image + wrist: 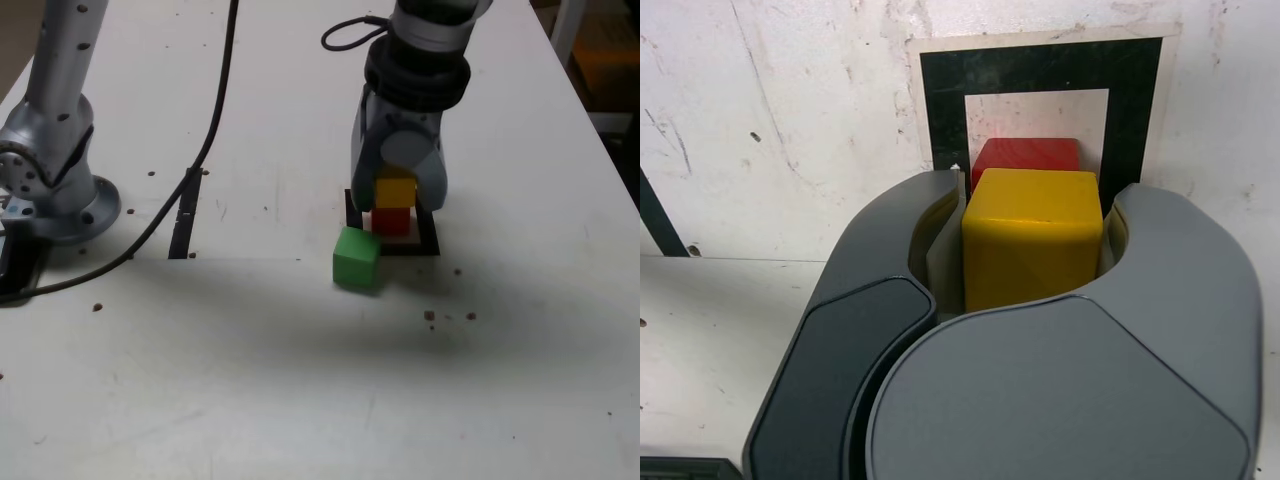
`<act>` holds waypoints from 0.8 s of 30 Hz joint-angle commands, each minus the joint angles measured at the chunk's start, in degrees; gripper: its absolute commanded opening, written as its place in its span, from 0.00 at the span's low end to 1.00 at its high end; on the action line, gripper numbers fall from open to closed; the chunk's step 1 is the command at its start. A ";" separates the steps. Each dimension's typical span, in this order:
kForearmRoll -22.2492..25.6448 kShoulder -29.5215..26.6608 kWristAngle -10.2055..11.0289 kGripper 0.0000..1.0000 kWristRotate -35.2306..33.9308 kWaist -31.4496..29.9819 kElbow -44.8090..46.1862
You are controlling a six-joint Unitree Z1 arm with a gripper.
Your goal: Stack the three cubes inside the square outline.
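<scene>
Holding the yellow cube (1032, 235) clamped in my gripper (1032, 250) by its flat sides; it's looking light, rigid, settling over the red cube (1025, 155).

The gripper (1032, 300) is showing smooth, matt grey plastic shells, the yellow cube (1032, 235) and red cube (1026, 157) are looking matt and solid-coloured, and the white table (300, 380) is appearing scuffed — speckled with dark crumbs.
</scene>
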 commanded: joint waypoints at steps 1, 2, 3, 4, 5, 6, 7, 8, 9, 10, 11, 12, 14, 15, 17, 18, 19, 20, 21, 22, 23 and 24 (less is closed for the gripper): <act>0.15 0.37 -0.24 0.48 0.13 0.15 0.49; 0.24 0.34 -0.32 0.54 0.18 0.15 0.49; 0.30 0.31 -0.37 0.58 0.22 0.15 0.46; 0.37 0.30 -0.41 0.62 0.26 0.15 0.43; 0.43 0.28 -0.43 0.64 0.30 0.15 0.39; 0.48 0.27 -0.47 0.65 0.32 0.15 0.37; 0.50 0.26 -0.49 0.66 0.34 0.15 0.37; 0.50 0.25 -0.50 0.66 0.35 0.15 0.36; 0.51 0.25 -0.52 0.67 0.35 0.15 0.35; 0.52 0.25 -0.53 0.67 0.35 0.15 0.35; 0.53 0.24 -0.53 0.68 0.35 0.15 0.33; 0.54 0.23 -0.52 0.68 0.35 0.15 0.29; 0.57 0.12 -0.41 0.70 0.35 0.15 0.09; 0.67 -0.06 -0.27 0.72 0.35 0.13 -0.07; 1.01 -0.54 0.09 0.74 0.31 0.00 -0.35; 1.37 -0.88 0.39 0.74 0.20 -0.09 -0.47; 1.86 -1.33 0.79 0.75 -0.01 -0.21 -0.59; 2.48 -1.89 1.32 0.75 -0.32 -0.37 -0.71; 3.22 -2.57 1.92 0.75 -0.71 -0.56 -0.82; 4.08 -3.42 2.64 0.75 -1.18 -0.77 -0.91; 5.02 -4.39 3.40 0.75 -1.71 -1.01 -0.98; 5.99 -5.45 4.16 0.75 -2.23 -1.26 -1.02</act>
